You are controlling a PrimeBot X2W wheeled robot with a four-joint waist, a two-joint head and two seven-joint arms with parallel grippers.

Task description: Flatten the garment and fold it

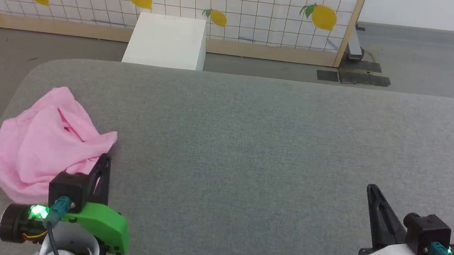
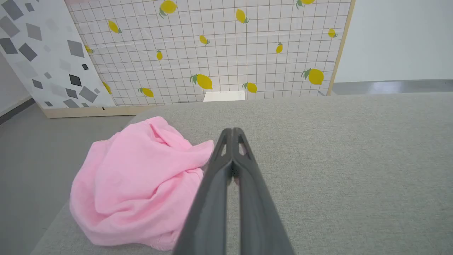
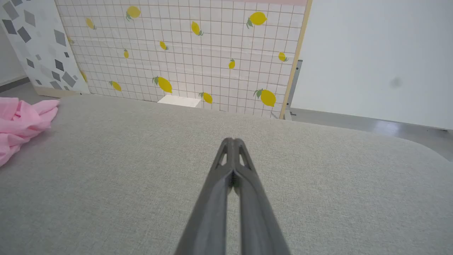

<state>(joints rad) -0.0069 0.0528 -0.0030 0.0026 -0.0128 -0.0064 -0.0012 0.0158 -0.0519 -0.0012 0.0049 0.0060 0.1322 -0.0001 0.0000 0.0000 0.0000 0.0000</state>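
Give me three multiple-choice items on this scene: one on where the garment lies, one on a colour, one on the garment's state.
1. Where on the grey surface does the garment lie?
A. near its left edge, beside the left gripper
B. at its middle
C. at its far right corner

2. What colour is the cover on the left wrist?
A. white
B. green
C. red

3. What state is the garment in?
A. spread flat
B. folded neatly in half
C. crumpled in a heap

Answers:
1 A: the head view shows the pink heap by the left edge, next to that gripper.
2 B: the cover is bright green in the head view.
3 C: bunched folds show in the head and left wrist views.
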